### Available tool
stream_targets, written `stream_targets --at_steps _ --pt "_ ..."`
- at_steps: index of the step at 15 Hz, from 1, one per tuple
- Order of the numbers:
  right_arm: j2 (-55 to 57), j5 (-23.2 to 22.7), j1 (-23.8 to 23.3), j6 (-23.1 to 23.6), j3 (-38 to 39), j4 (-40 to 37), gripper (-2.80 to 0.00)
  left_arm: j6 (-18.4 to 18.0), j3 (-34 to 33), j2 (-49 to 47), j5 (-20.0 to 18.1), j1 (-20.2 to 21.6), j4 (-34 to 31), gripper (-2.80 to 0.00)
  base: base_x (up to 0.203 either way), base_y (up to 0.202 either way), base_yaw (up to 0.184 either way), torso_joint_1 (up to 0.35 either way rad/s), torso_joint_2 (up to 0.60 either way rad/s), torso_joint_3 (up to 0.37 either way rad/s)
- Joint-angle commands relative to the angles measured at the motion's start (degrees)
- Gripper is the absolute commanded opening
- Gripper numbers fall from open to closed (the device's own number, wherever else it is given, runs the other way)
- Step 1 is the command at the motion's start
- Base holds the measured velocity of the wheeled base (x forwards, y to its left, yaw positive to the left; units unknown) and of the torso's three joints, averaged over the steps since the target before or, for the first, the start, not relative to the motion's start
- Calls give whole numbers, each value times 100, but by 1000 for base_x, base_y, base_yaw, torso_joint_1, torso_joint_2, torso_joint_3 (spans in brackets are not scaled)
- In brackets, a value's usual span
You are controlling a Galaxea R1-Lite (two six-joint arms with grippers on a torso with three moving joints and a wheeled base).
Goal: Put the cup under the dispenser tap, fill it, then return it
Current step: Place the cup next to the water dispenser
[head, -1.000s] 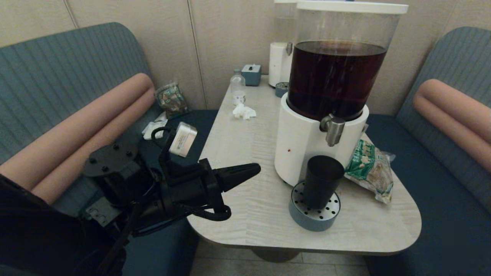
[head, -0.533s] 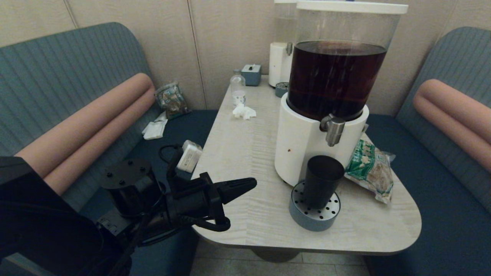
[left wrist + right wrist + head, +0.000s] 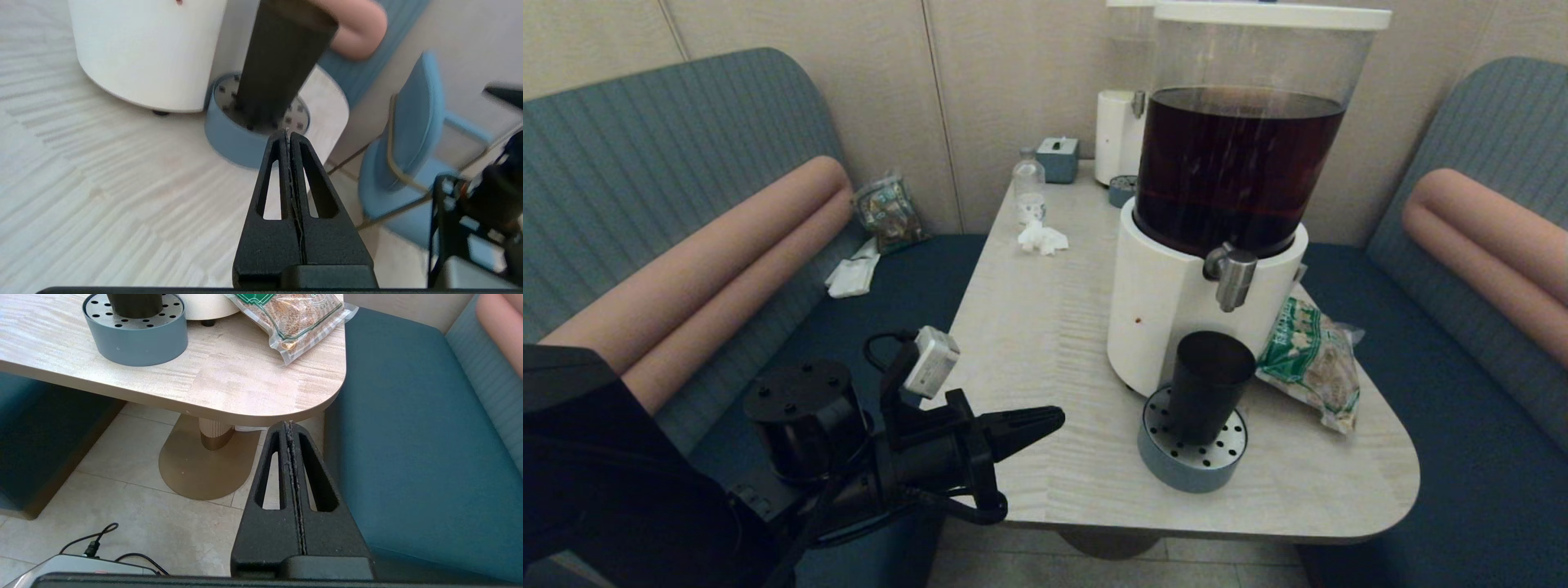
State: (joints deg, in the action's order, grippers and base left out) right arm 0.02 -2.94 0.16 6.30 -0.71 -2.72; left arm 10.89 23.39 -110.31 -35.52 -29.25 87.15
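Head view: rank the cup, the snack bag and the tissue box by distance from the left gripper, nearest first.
From the shut left gripper at the table's near left edge:
1. The cup, standing on the drip tray under the tap.
2. The snack bag, beyond the cup on the table's right side.
3. The tissue box, at the far end by the wall.

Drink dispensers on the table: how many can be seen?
2. The big dispenser with dark drink stands near the front, above the cup; a slimmer white dispenser stands behind it, partly hidden.
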Motion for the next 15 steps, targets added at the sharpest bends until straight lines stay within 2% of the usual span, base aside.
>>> stream_targets --at_steps 1,8,15 --pt "-11 -5 2 3 0 -1 -280 -127 -65 -20 -44 7 51 -280 0 0 0 0 0 0" --pt "-11 -5 2 11 0 -1 -280 -470 127 -517 -56 68 51 -280 0 0 0 0 0 0" --pt "-11 -5 2 3 0 -1 -280 -480 731 -760 -78 39 51 -280 0 0 0 0 0 0"
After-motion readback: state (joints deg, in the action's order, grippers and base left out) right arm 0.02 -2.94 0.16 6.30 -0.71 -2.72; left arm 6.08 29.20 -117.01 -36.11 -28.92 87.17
